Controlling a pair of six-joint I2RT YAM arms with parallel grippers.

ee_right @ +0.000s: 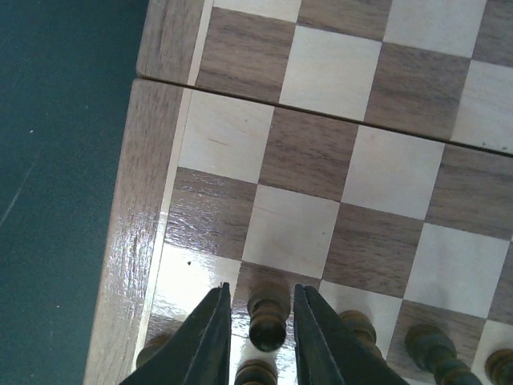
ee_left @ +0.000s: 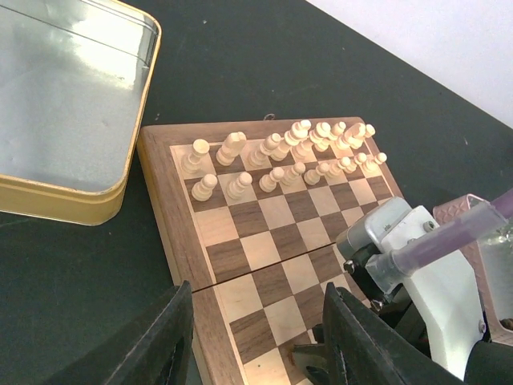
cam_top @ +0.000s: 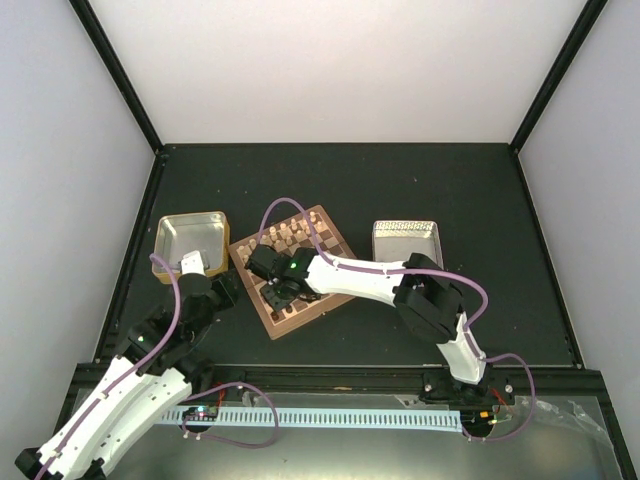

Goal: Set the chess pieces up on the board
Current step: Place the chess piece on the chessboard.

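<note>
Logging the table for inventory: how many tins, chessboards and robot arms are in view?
Tins: 2 (gold-sided tin, silver tin)
Chessboard: 1
Robot arms: 2 (left arm, right arm)
Total: 5

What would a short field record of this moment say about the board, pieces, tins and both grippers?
board: lies at an angle between two tins
pale pieces: two rows at the board's far end
dark pieces: several standing at the opposite end
gold-sided tin: left of the board
silver tin: right of the board
left gripper: open, nothing between its fingers, over the board's edge
right gripper: open, fingers flanking one dark piece, slim gaps on both sides
</note>
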